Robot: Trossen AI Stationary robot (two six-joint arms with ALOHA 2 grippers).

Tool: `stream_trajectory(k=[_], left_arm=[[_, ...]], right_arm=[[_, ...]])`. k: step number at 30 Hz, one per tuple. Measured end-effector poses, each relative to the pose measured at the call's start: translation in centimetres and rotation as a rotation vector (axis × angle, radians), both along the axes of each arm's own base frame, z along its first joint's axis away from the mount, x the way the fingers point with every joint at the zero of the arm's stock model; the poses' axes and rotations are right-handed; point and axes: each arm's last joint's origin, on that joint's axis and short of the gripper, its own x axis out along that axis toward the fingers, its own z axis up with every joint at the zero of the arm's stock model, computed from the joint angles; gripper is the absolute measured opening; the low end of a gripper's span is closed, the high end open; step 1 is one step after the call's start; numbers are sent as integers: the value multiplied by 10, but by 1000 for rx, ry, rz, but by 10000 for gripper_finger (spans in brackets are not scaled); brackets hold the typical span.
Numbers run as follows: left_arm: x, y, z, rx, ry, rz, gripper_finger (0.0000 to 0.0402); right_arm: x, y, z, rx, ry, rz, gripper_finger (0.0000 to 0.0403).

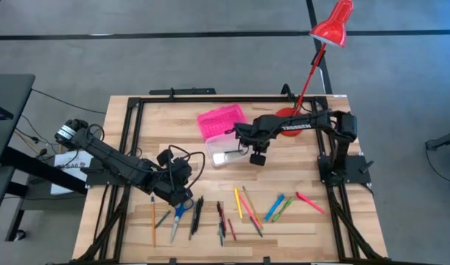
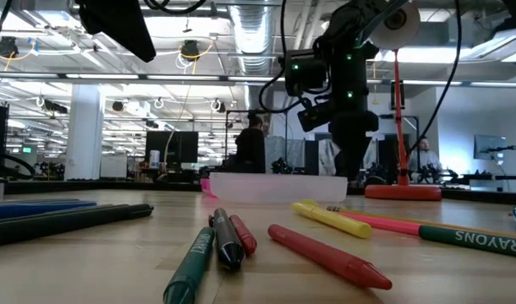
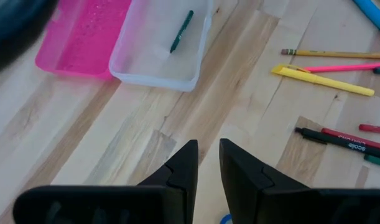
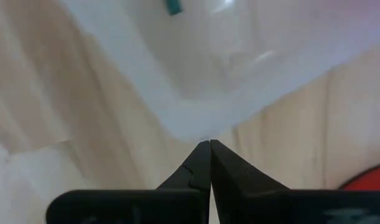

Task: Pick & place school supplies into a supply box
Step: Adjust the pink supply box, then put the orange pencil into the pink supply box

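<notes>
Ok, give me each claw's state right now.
Left claw: slightly open, empty, over bare wood.
Right claw: shut, empty, just beside the clear plastic pencil case.

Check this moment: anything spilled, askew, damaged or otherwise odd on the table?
Nothing stands out. The clear plastic box with its pink hinged lid lies open, one dark green crayon inside. The remaining pens and pencils lie loose near the front edge, unbroken. The red desk lamp stands upright.

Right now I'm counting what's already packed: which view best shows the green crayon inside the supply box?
The left wrist view: the green crayon lies whole in the supply box's clear base. The right wrist view catches only its tip at the picture's edge; the high view shows it too small to tell; the low view hides it behind the wall.
</notes>
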Motion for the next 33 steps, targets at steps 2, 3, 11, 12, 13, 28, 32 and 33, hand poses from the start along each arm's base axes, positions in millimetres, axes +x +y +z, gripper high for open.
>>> stream_trajectory(k=[2,3,11,12,13,28,32,33], left_arm=[[0,0,0,10,0,-3,61],[0,0,0,11,1,-6,61],[0,1,1,45,-6,-5,61],[0,1,1,47,-5,-8,61],[0,1,1,49,-3,-11,61],[-13,-11,-18,-268,297,-279,61],[-17,-18,-31,-397,332,-278,61],[-19,-19,-36,-421,338,-261,61]], right_arm=[[1,7,0,14,-3,24,0],[2,11,0,21,-4,36,0],[6,36,0,23,-8,85,0],[6,36,0,18,-4,63,0],[5,35,0,12,5,34,0],[-40,63,111,49,-390,-46,0],[-57,75,142,70,-559,-47,0],[-61,78,149,76,-596,-47,0]])
